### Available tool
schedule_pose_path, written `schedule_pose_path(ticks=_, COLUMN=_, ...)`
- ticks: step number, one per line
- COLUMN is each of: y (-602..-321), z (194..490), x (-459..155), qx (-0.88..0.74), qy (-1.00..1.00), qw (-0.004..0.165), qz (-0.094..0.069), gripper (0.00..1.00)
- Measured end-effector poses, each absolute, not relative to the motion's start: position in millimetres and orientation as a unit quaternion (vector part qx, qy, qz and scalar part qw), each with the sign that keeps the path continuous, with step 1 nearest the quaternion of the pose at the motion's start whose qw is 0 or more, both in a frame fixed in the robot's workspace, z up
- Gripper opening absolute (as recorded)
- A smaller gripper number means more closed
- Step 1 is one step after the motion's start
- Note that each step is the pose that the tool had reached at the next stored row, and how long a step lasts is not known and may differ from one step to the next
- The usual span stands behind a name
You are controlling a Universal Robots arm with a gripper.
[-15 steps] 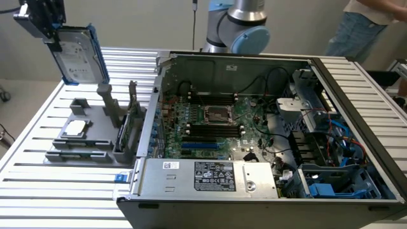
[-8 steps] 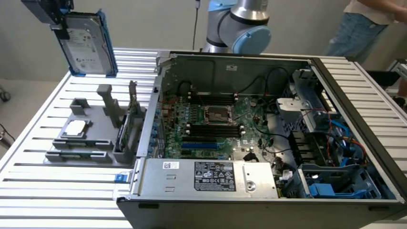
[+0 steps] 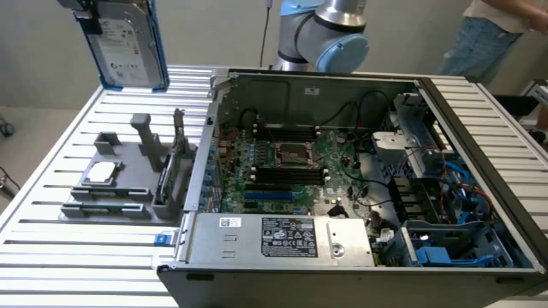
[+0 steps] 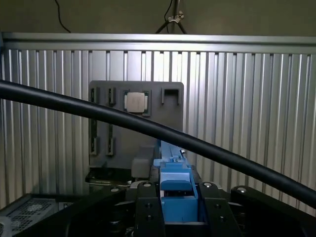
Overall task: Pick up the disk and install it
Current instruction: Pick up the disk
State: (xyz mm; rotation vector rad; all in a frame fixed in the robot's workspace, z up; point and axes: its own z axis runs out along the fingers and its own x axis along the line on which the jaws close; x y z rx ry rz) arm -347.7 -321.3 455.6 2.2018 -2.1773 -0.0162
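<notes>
Jaws clenched on the disk (image 3: 128,42), gripping its blue carrier by the upper end. The drive hangs upright, label showing, high above the far side of the worktop (image 3: 77,282) at the exterior view's left. Well below it sits the grey holder (image 3: 102,192) with the small chip (image 3: 101,172) in it. Pick-up looks done, I'd say; this is the carry stage, with the install not yet begun. The open computer case (image 3: 317,96) lies toward the exterior view's right, with blue drive-bay fittings (image 3: 445,247) at its near corner. Seating the disk there would call for squaring the carrier to the bay and clearing the cables (image 3: 466,186).
</notes>
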Motion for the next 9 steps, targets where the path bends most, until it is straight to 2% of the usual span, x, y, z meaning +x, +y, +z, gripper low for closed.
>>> schedule_pose_path(ticks=9, y=-337.1, z=480.4, x=-309.0, qx=0.711, qy=-0.703, qw=0.025, qz=-0.008, gripper=0.33)
